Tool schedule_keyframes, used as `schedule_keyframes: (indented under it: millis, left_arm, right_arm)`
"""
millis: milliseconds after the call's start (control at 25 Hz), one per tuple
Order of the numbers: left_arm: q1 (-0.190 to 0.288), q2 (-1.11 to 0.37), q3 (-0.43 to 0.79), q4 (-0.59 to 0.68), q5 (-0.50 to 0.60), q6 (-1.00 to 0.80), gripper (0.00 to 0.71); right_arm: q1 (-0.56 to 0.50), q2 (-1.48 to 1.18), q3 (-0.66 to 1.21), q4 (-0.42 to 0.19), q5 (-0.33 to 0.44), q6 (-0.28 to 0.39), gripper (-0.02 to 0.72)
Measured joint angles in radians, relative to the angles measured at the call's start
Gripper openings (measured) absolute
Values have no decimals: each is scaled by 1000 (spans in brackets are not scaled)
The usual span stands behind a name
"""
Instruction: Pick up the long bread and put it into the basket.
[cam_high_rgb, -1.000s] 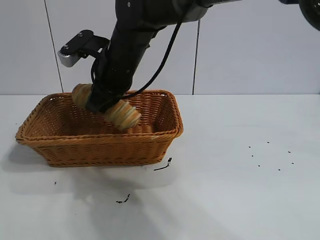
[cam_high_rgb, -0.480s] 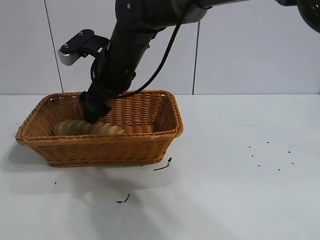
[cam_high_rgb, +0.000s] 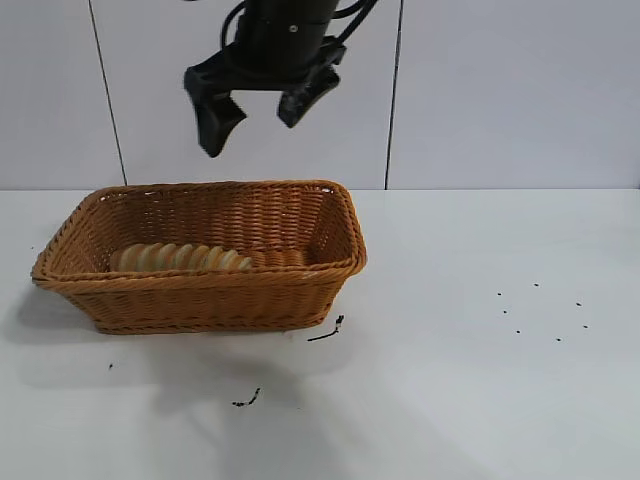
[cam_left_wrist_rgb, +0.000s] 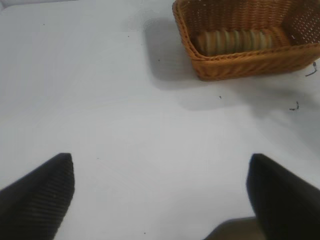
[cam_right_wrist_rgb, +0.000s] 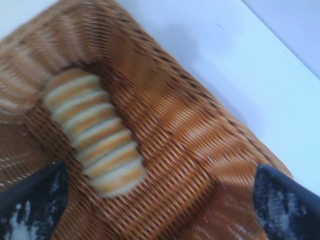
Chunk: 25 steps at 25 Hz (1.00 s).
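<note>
The long bread (cam_high_rgb: 180, 258) lies flat inside the basket (cam_high_rgb: 200, 300), along its front wall toward the left end. My right gripper (cam_high_rgb: 250, 130) hangs open and empty well above the basket, in front of the back wall. In the right wrist view the long bread (cam_right_wrist_rgb: 95, 132) lies on the woven floor of the basket (cam_right_wrist_rgb: 200, 130), below the open right gripper (cam_right_wrist_rgb: 157, 197). My left gripper (cam_left_wrist_rgb: 160, 195) is open and empty over bare table, far from the basket (cam_left_wrist_rgb: 240, 67); the long bread (cam_left_wrist_rgb: 232, 40) shows inside it.
The basket stands at the left of the white table (cam_high_rgb: 480, 380). Small dark scraps lie in front of it (cam_high_rgb: 325, 332) and nearer the front edge (cam_high_rgb: 247, 400). Dark specks (cam_high_rgb: 540, 310) dot the table's right side. A white wall stands behind.
My right gripper held the long bread over the basket, let it go inside, then rose clear above the basket with its fingers open. The bread now rests in the basket.
</note>
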Motion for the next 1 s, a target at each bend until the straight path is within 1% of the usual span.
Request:
schedule_keyframes:
  millis: [240,400,480,640,840,1000]
  left_arm:
    - [0,0,0,0,0,0,696]
    - [0,0,0,0,0,0,696]
    - [0,0,0,0,0,0,696]
    - [0,0,0,0,0,0,696]
    - [0,0,0,0,0,0,696]
    - [0,0,0,0,0,0,696]
  right_arm:
    - [-211,0,0,-5,16,6,693]
    - [-314,0,0,-5,25,6,693]
    - [-344,0,0,-5,55,6,693]
    - [-366,0,0,-5,141,6,693]
    - [-367,-11,12,0,147,5,693]
    - [-367,-95,106,0,147,5,693]
